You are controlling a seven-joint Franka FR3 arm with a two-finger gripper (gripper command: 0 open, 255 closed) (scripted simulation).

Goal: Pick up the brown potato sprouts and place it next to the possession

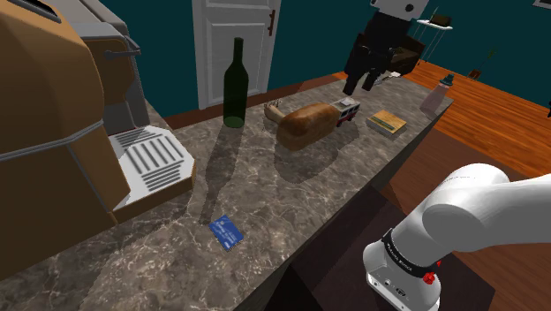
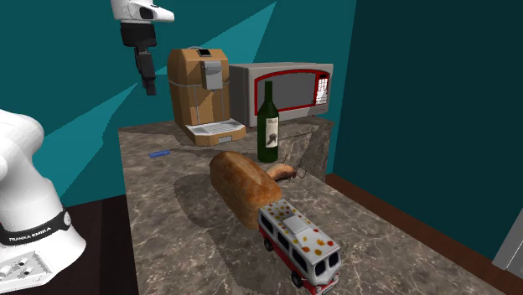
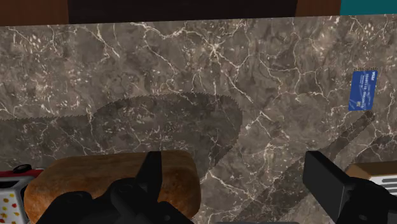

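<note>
Fingers of my gripper stand spread with nothing between them, high over the marble counter. Just under them, at the wrist view's lower left, lies the brown loaf. The potato sprouts lie at the loaf's left end, upper centre of the shoulder view, just beside the dark wine bottle. I judge this the approach: nothing is gripped yet. Next I must cross the loaf, come down and close on the sprouts without nudging the bottle. The blue card, lower centre and well apart, I take for the possession, though that is a guess. The bottle stands upright, its contents hidden by dark glass. Farther back, the microwave has its door shut.
</note>
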